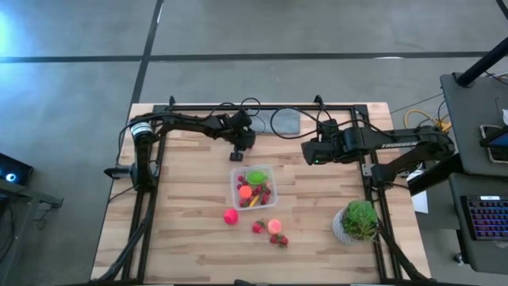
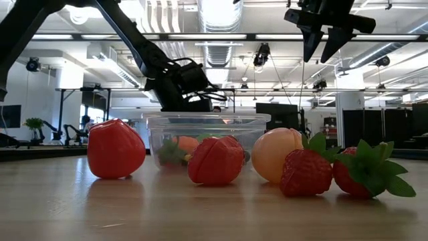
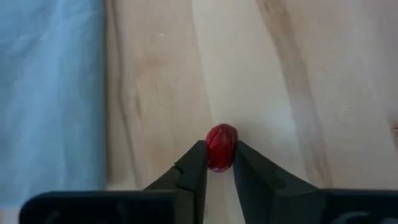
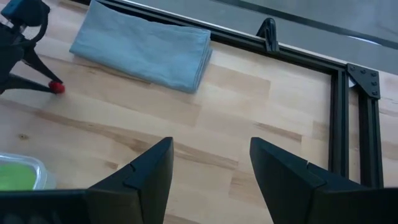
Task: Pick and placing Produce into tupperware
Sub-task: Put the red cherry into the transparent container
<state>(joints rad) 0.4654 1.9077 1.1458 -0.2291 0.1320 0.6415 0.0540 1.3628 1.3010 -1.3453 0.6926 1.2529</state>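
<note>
Produce: I count a green ball (image 1: pixel 256 176), an orange ball (image 1: pixel 245 191) and small red pieces inside the tupperware (image 1: pixel 265 170); a bright pink ball (image 1: pixel 230 217), a peach ball (image 1: pixel 274 226) and strawberries (image 1: pixel 279 238) lie loose on the table (image 1: pixel 182 230) near it.
Tupperware: clear box, mid-table, upright, lid off.
Left gripper (image 3: pixel 219 167): I see its fingers clamped on a small dark-red berry (image 3: pixel 221 147), down at the wood, between the tupperware and the grey cloth (image 4: pixel 144 46).
Right gripper (image 4: pixel 211 165): fingers apart, nothing between them, held above the table, to the right of the box.
Cloth: folded flat by the far frame rail.
Potted plant (image 1: pixel 359 220): near right corner, well apart from the fruit.
</note>
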